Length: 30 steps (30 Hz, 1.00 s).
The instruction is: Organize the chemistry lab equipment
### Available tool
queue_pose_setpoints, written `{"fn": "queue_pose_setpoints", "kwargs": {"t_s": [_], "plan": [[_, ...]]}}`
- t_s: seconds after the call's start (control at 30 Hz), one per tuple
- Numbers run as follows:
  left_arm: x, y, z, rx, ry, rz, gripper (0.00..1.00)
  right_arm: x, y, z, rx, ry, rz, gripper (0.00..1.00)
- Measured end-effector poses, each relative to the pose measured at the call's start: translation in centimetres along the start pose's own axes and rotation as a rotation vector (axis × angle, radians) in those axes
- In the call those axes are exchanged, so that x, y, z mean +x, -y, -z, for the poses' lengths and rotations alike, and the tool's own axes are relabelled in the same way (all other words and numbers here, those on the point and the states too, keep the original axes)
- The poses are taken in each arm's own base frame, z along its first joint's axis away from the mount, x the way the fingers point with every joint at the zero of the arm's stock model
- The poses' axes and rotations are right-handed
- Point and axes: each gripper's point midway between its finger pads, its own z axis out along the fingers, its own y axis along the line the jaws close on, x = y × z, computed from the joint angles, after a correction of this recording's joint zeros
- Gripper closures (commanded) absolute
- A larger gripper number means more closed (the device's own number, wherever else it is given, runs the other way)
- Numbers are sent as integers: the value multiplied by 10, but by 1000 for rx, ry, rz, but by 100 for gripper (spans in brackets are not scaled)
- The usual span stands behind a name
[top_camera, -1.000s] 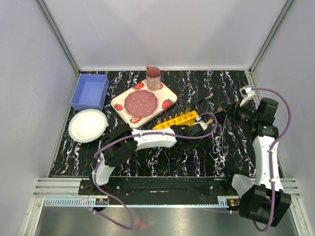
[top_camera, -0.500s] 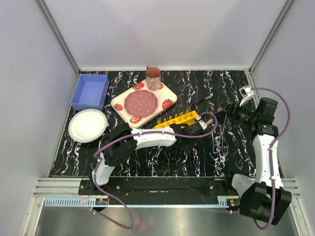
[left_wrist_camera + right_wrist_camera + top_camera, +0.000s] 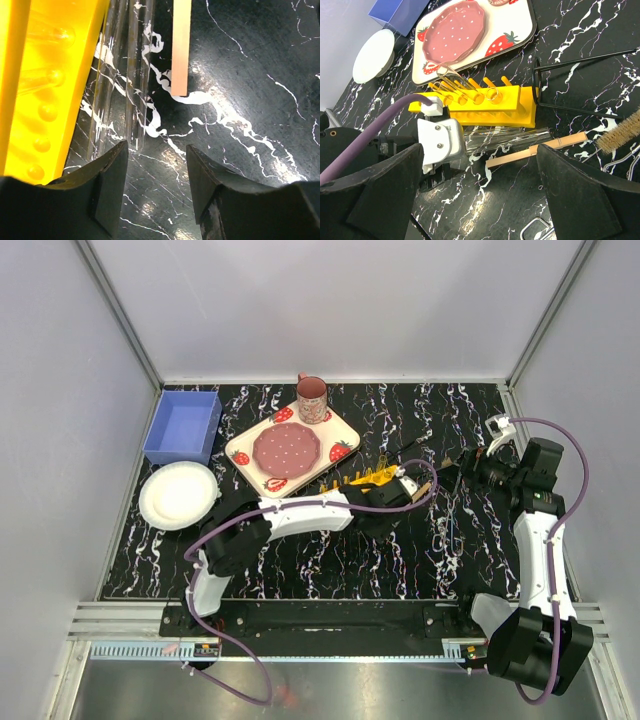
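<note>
The yellow test-tube rack (image 3: 485, 106) lies on the black table with thin clear tubes (image 3: 462, 86) poking from its holes. More clear tubes (image 3: 125, 75) lie flat right beside it. Just past those lies a wooden test-tube holder, and a separate brush shows at the right. My left gripper (image 3: 156, 167) hovers low, open, with bare table between its fingers; the loose tubes lie just ahead, off its left finger. My right gripper (image 3: 481, 167) is open and empty, farther right, facing the rack. In the top view the left gripper (image 3: 404, 489) partly hides the rack (image 3: 362, 480).
A strawberry-patterned plate (image 3: 292, 448) and pink mug (image 3: 312, 398) stand behind the rack. A white paper plate (image 3: 178, 494) and blue bin (image 3: 183, 426) sit at the left. A black wire tool (image 3: 570, 75) and slim metal tools (image 3: 447, 532) lie right of the rack.
My left arm has crept away from its base toward the rack and now covers more of it in the top view. The right arm has barely moved.
</note>
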Motion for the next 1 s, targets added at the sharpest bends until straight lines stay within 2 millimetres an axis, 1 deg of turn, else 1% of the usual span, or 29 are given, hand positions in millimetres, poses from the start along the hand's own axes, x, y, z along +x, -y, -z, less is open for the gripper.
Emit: {"fn": "queue_pose_setpoints", "kwargs": {"t_s": [0.17,0.2,0.37,0.77,1.0], "plan": [[-2,-10,-2,0,-5,10,50,0,0,0,1,1,0,0],[-2,-12,-2,-1,-7,12,53,0,0,0,1,1,0,0],[-4,-18,-5,8,-13,20,57,0,1,0,2,1,0,0],[11,-9,-20,49,-70,6,68,-1,3,2,11,7,-5,0],[15,-7,-24,58,-84,4,68,-2,3,3,3,10,-7,0]]}}
